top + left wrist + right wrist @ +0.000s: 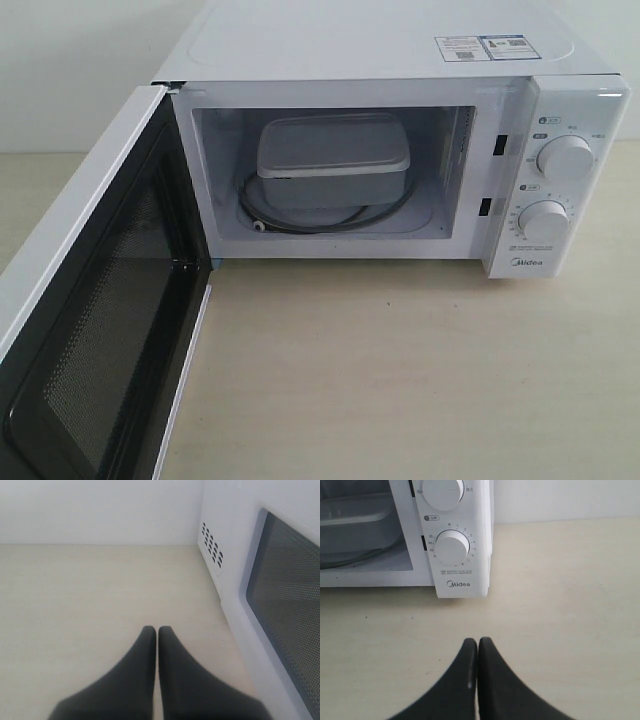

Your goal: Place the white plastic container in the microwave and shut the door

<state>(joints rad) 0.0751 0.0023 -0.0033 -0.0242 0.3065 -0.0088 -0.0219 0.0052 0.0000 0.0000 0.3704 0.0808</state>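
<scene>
The white plastic container [333, 160] sits inside the microwave [400, 50] on the glass turntable [320, 222], lid on. The door [95, 330] stands wide open, swung out to the left, its dark mesh window facing inward. My left gripper [157, 630] is shut with nothing in it, over the table beside the door's outer face [285, 600]. My right gripper [478, 641] is shut and empty, over the table in front of the Midea control panel [457, 550]; a part of the container [355, 525] shows there. Neither gripper appears in the exterior view.
The beige tabletop [400, 370] stretches in front of the microwave. Two round dials [562, 157] sit on the right panel. Stickers [480, 47] lie on the microwave's top. Vent holes [212, 548] mark the microwave's side wall. A pale wall [100, 510] stands behind.
</scene>
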